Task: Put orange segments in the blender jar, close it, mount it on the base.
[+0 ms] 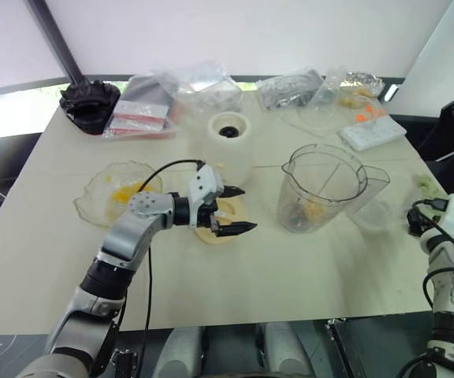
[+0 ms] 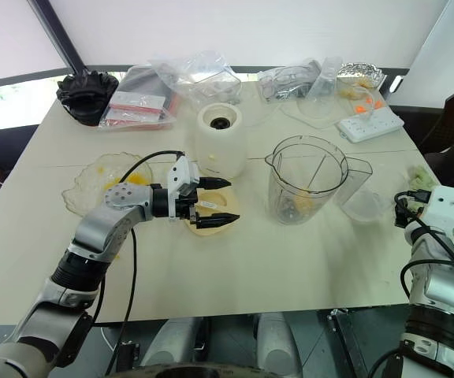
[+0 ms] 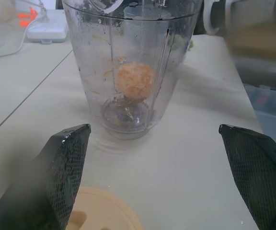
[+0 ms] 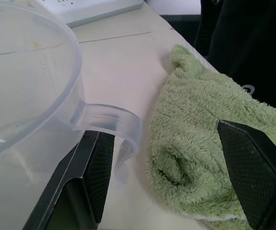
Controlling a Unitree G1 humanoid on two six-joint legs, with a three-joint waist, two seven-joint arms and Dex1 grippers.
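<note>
I get bright, even daylight from the far windows. Shadows on the counter point(image 1: 306, 268) are soft. My left wrist view blurs at its far right edge.

Open left gripper point(image 3: 162, 177) facing the jar point(image 3: 128, 72) across bare table point(image 3: 186, 158).
The clear jar stands upright; one orange segment point(image 3: 134, 81) sits just above the dark blade point(image 3: 123, 112) at its bottom. A cream lid point(image 3: 99, 211) lies between the black fingers point(image 3: 63, 167), nearer one of them. A white power strip point(image 3: 49, 31) lies beyond.
</note>
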